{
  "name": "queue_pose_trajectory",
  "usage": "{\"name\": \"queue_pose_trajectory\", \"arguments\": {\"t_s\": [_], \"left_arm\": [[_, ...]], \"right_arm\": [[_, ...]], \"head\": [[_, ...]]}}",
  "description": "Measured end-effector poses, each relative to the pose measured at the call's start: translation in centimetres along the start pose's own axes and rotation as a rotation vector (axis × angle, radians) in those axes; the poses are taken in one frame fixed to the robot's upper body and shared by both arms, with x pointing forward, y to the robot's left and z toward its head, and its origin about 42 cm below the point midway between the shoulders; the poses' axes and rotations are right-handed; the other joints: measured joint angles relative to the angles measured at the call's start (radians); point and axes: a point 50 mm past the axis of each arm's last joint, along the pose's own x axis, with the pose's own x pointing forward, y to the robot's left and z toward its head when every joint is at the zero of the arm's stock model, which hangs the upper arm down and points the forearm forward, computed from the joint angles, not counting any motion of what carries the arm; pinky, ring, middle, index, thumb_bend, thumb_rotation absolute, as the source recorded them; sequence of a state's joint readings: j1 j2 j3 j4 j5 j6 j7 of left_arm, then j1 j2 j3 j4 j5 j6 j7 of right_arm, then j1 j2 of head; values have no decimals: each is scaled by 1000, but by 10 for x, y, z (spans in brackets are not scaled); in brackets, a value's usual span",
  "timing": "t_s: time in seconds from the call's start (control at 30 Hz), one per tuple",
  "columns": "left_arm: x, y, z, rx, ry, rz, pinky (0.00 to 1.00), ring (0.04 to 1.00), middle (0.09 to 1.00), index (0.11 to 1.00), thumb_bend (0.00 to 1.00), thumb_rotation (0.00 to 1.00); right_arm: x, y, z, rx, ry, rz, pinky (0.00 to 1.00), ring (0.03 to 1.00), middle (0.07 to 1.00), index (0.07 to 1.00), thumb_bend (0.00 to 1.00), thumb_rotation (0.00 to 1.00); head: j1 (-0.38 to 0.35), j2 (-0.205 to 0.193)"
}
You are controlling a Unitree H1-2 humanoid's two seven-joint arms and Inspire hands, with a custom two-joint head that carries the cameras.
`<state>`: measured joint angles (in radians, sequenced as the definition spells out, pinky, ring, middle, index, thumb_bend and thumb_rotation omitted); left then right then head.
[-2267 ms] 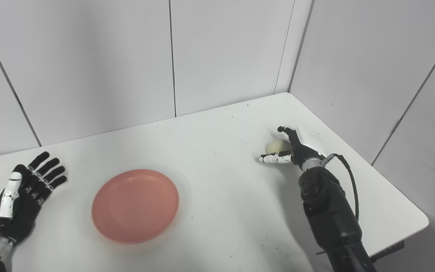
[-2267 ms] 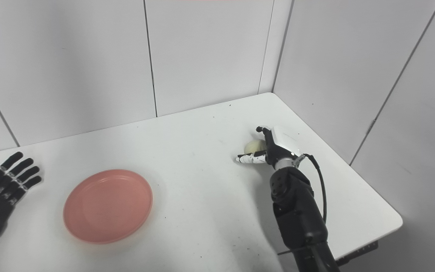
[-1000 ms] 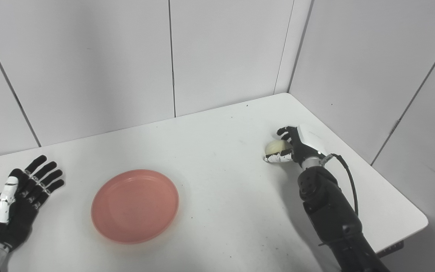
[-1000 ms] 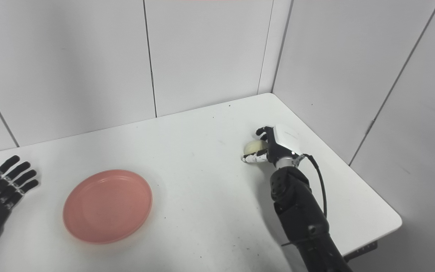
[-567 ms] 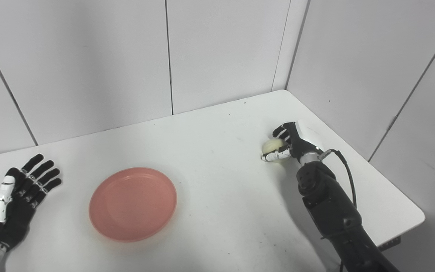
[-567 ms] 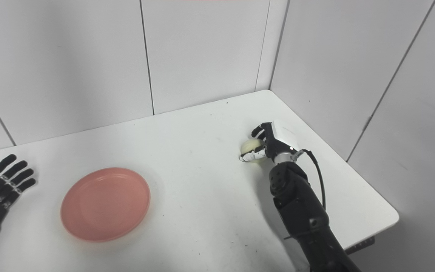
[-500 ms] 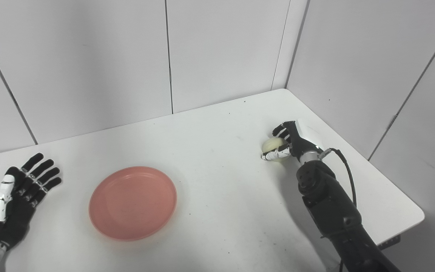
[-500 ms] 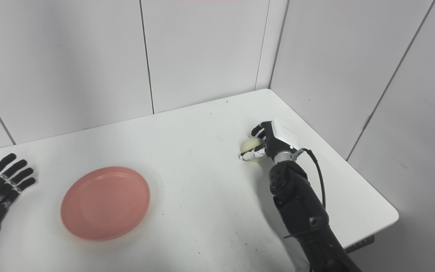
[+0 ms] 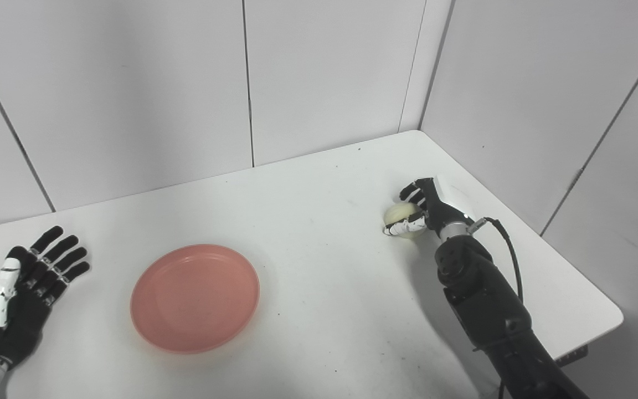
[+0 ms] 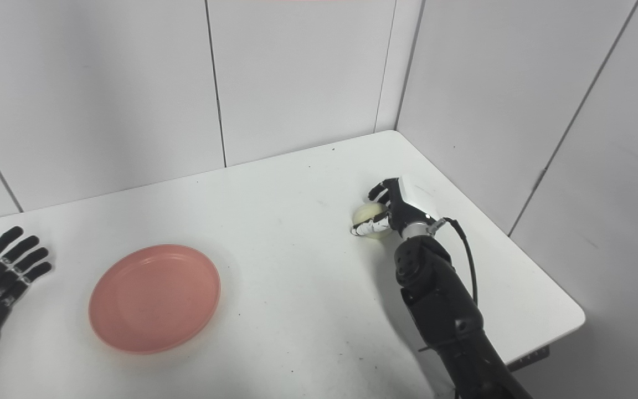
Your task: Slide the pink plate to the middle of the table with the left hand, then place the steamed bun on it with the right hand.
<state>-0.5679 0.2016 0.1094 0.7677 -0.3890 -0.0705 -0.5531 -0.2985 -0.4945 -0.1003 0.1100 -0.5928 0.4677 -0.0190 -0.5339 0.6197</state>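
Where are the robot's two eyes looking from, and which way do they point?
Left eye view: sits on the robot's head, looks down and forward at the white table; shows the left hand open at the table's left side and the right hand wrapped around the steamed bun.
Right eye view: sits a little to the side of the first, facing the same way; the left hand is partly cut off by the picture's edge.
Both share: the pink plate, the bun, both hands and the grey corner walls.

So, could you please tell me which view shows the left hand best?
The left eye view: the whole left hand shows there, open and flat on the table. In the right eye view the picture's edge crops it.
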Motion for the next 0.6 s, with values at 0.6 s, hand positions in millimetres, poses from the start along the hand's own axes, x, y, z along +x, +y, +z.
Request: {"name": "queue_pose_trajectory", "arguments": {"t_s": [0.6], "left_arm": [[-2,-31,-8,24,-13,21,862,868,887,879,512,941]], "right_arm": [[-47,-12,85,-4,-293,19,394,456,507,490,502,130]], "head": [[179,-14]]}}
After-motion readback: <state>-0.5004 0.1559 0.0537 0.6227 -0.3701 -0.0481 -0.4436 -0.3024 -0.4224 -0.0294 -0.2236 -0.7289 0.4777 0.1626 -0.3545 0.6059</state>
